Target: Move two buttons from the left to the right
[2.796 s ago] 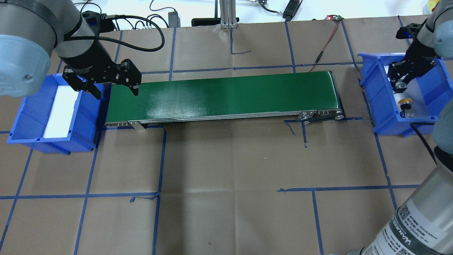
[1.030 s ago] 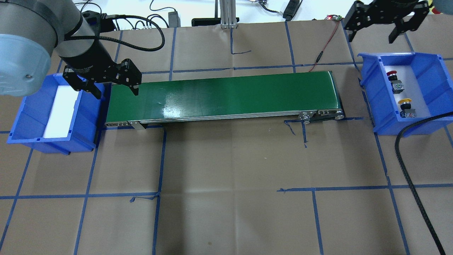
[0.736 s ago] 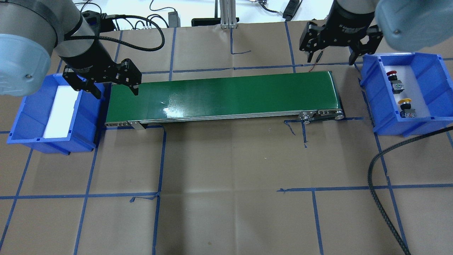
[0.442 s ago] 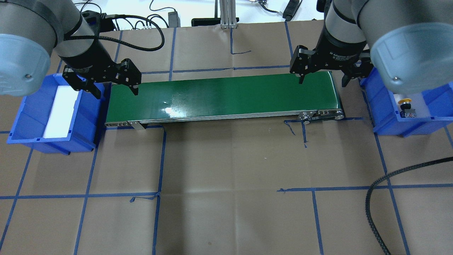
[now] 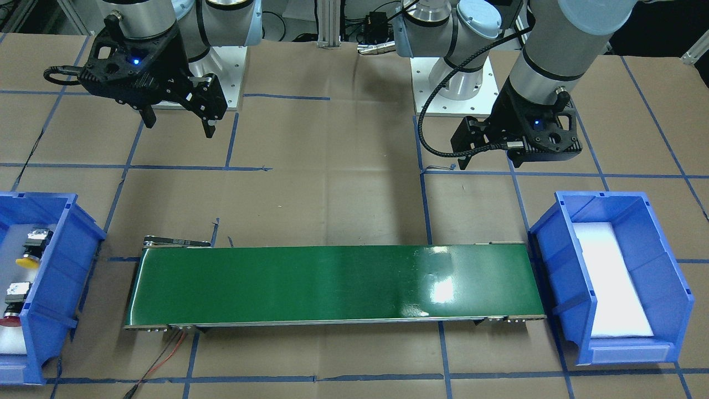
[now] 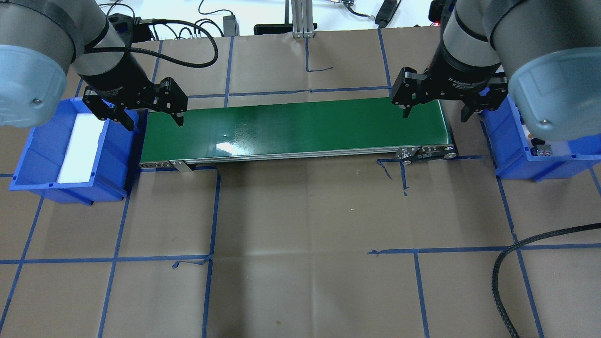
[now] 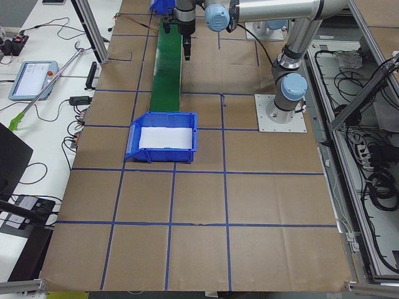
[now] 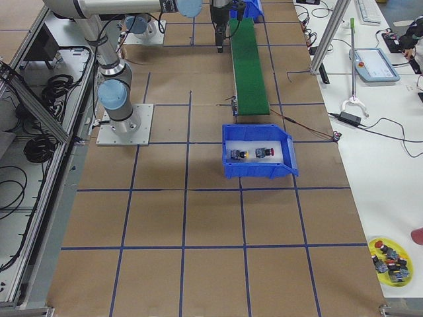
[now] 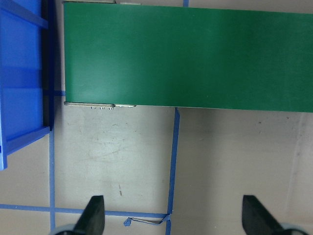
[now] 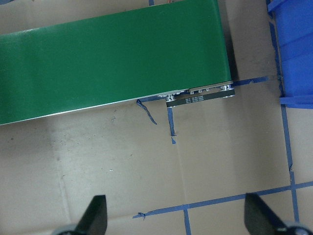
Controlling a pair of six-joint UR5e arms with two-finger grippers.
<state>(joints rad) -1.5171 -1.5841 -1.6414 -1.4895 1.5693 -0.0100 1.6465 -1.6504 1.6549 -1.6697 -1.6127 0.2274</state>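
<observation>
**Front-facing view:** The yellow-capped push-button with a grey-black block body [image 5: 31,246] and the red-capped push-button of the same build [image 5: 12,303] lie in the blue plastic bin on the robot's right [image 5: 66,266]. They are near each other but apart. That is the destination side, so the transport looks complete. The blue plastic bin on the robot's left [image 5: 562,266] shows only its white foam liner [image 5: 615,288]. Between the bins runs the long green conveyor belt [image 5: 332,282] on the brown paper-covered table [image 5: 332,194].

**Overhead view:** The left jaws hang spread by the belt's left end, beside the source bin. The right jaws hang spread wide above the belt's right end. Neither pair grips anything. I judge that each arm waits at its own station, one to feed the belt and the other to collect from it.

**Right-side view:** Both buttons sit side by side inside the bin.

**Wrist views:** The left fingertips [image 9: 93,218] stand far apart with bare table between them. The right fingertips [image 10: 95,215] do the same, so both hands are empty.
</observation>
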